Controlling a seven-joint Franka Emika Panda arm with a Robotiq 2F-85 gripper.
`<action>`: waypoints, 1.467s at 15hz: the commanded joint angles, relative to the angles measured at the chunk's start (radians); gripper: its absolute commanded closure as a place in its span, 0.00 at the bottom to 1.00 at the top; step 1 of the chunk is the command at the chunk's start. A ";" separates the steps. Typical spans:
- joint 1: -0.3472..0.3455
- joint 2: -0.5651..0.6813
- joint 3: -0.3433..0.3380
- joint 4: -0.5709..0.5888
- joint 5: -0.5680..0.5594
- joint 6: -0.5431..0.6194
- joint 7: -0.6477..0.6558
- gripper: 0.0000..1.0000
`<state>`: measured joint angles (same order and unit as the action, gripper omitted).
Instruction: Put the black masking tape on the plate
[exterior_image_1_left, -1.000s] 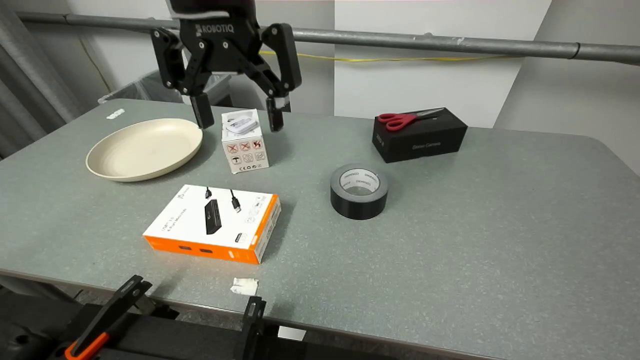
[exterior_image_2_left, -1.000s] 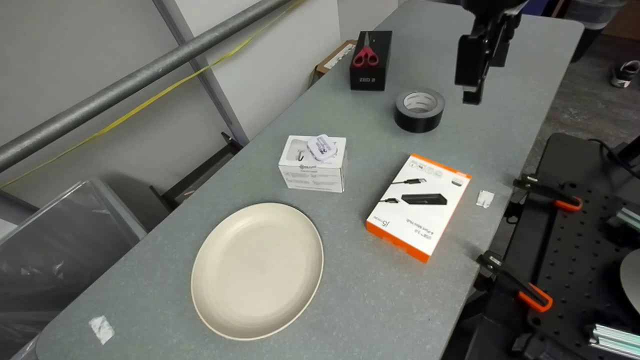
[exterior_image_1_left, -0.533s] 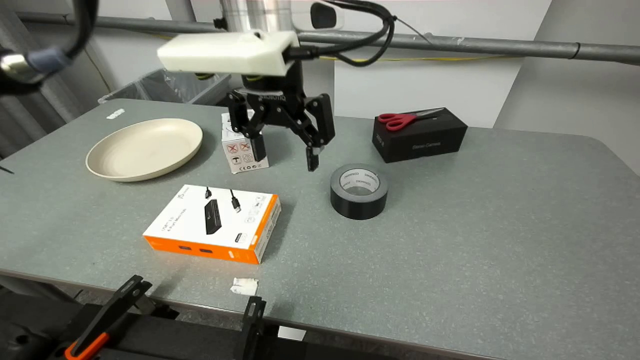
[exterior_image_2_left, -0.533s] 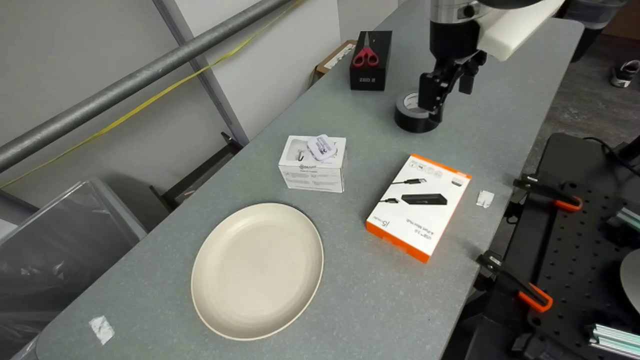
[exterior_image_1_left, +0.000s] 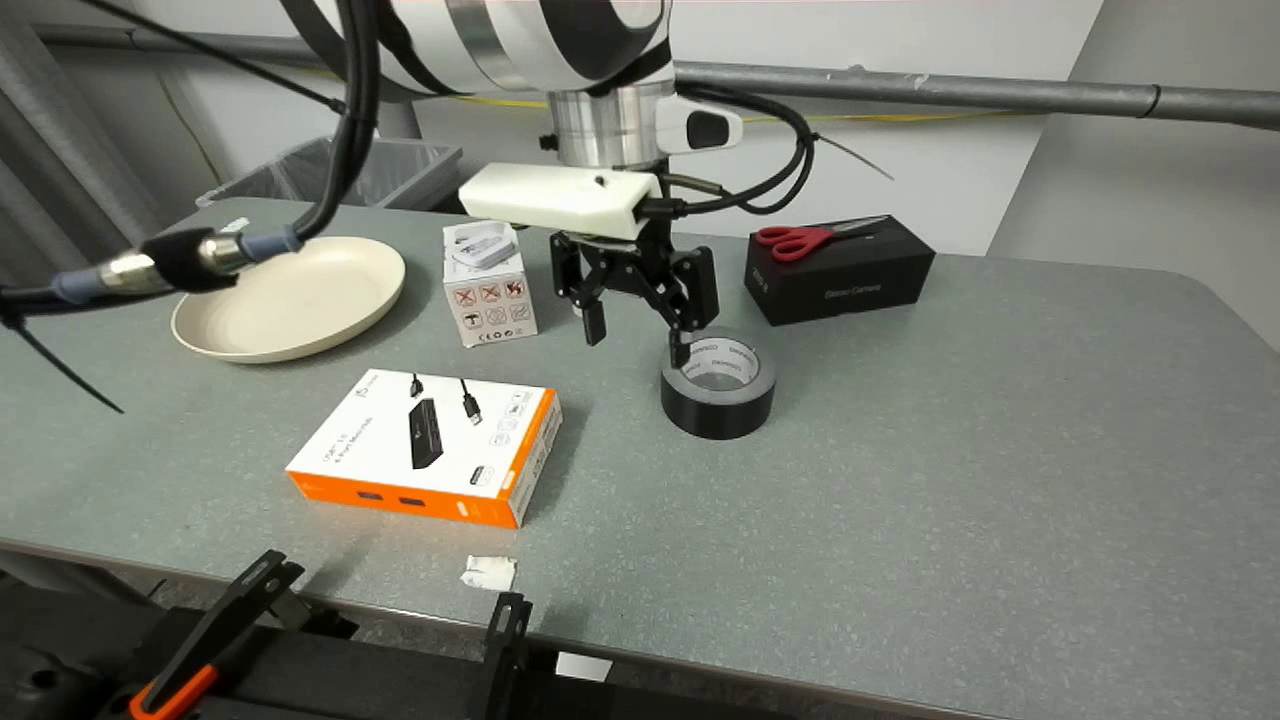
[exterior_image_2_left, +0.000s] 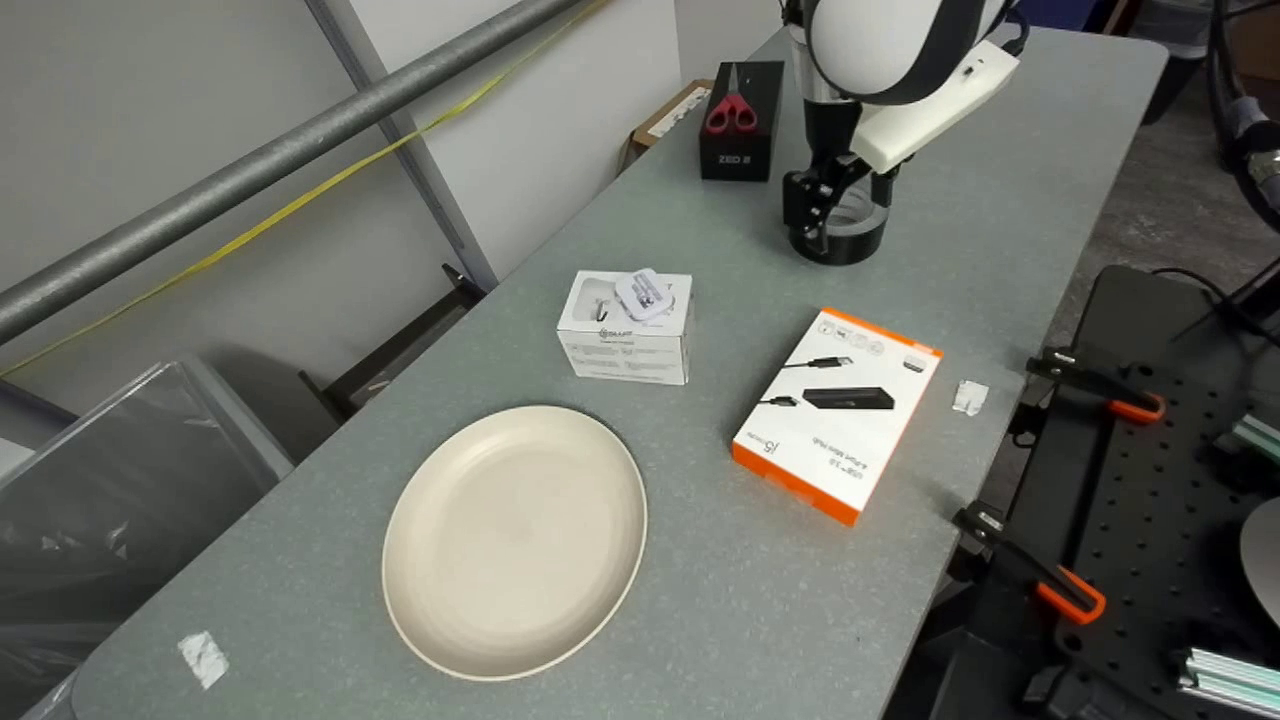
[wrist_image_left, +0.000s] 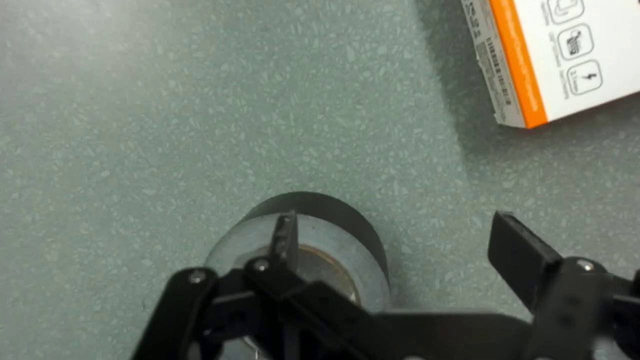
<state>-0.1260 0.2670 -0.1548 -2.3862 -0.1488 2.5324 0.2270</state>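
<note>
The black masking tape (exterior_image_1_left: 718, 412) lies flat on the grey table, a black roll with a grey top face and hollow centre. It also shows in an exterior view (exterior_image_2_left: 845, 248), partly behind my fingers, and in the wrist view (wrist_image_left: 340, 237). My gripper (exterior_image_1_left: 638, 345) is open and empty, above the table by the tape. In the wrist view (wrist_image_left: 392, 220) one finger overlaps the roll's rim and the other is over bare table. I cannot tell whether they touch. The cream plate (exterior_image_2_left: 515, 545) is bare; an arm cable crosses in front of it in an exterior view (exterior_image_1_left: 310, 300).
A white and orange box (exterior_image_1_left: 420, 440) lies between tape and front edge. A small white box (exterior_image_2_left: 630, 345) stands between tape and plate. A black box (exterior_image_1_left: 850, 275) with red scissors (exterior_image_1_left: 795, 240) is behind the tape. Clamps (exterior_image_2_left: 1040, 565) line the front edge.
My gripper has moved down and across to the tape, still open. The arm and its cable have come into view. The tape, plate and boxes have not moved.
</note>
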 joint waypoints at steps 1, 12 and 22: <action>0.005 0.108 -0.015 0.111 0.038 0.009 0.010 0.00; 0.018 0.272 -0.018 0.273 0.079 -0.002 0.001 0.34; 0.004 0.136 0.011 0.187 0.109 -0.014 -0.073 0.94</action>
<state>-0.1205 0.5209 -0.1621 -2.1260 -0.0678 2.5295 0.2129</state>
